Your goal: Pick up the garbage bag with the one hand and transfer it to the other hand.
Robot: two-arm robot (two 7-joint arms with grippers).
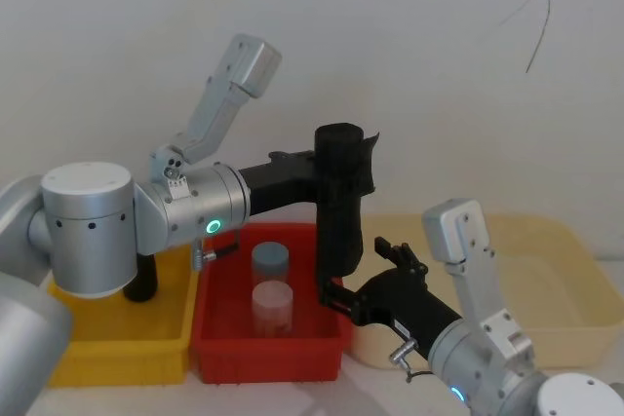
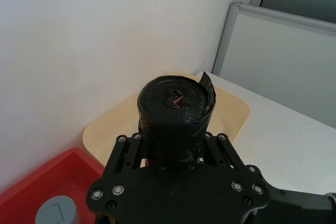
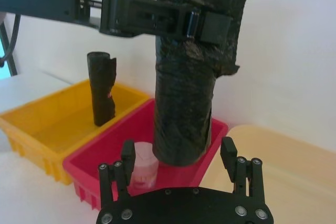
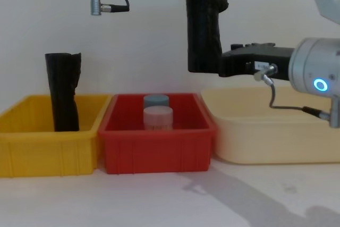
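The matte black rolled-up plastic garbage bag (image 1: 341,207) hangs upright in the air above the right end of the red plastic bin (image 4: 159,150), well clear of its rim. The left gripper (image 1: 330,170), black and two-fingered on a silver wrist with a green-cyan ring light, reaches in from the left and is clamped around the bag just below its top. The left wrist view looks down on the roll's end, held between the gripper's two sides. The right gripper (image 3: 178,156), on the wrist with the blue ring light, sits at the bag's lower end with its fingers (image 3: 128,157) spread wide, one on each side of the roll and apart from it. The red bin stands on the white table (image 4: 159,200) between a yellow plastic bin (image 4: 48,152), which has a second black roll (image 4: 62,94) standing in it, and a cream tray (image 4: 271,142)
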